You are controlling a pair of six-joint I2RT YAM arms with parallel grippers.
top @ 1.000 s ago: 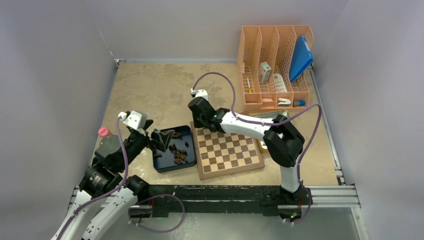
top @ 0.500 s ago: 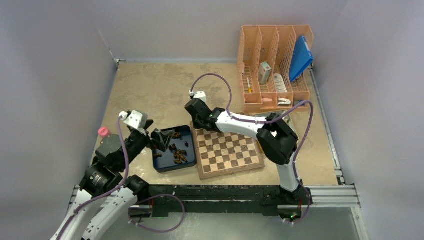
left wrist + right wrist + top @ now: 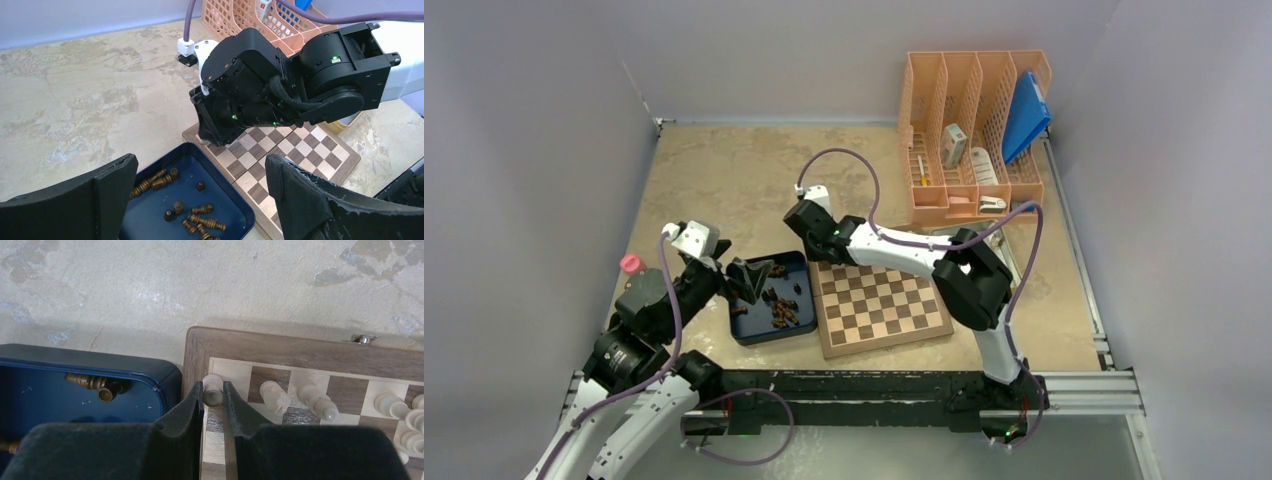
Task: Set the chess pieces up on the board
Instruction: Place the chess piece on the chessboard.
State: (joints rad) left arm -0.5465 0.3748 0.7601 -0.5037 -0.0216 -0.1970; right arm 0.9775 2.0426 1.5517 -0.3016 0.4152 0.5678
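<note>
The board (image 3: 879, 312) lies mid-table, and its border shows in the right wrist view (image 3: 280, 347). My right gripper (image 3: 213, 396) is shut on a pale beige piece (image 3: 213, 386) that stands on the board's far-left corner square. Other pale pieces (image 3: 272, 395) stand along that far row to the right. In the top view my right gripper (image 3: 820, 250) hides that corner. Dark brown pieces (image 3: 202, 222) lie in the dark blue tray (image 3: 746, 328) left of the board. My left gripper (image 3: 200, 195) is open and empty above that tray, and it also shows in the top view (image 3: 742, 280).
A peach organiser (image 3: 974, 140) with small items stands at the back right. A pink-capped object (image 3: 631, 264) sits by the left wall. A yellow tray edge (image 3: 345, 122) shows behind the right arm. Walls close in on the left, back and right.
My right arm has moved down a little at the board's far-left corner. My left arm has not moved.
</note>
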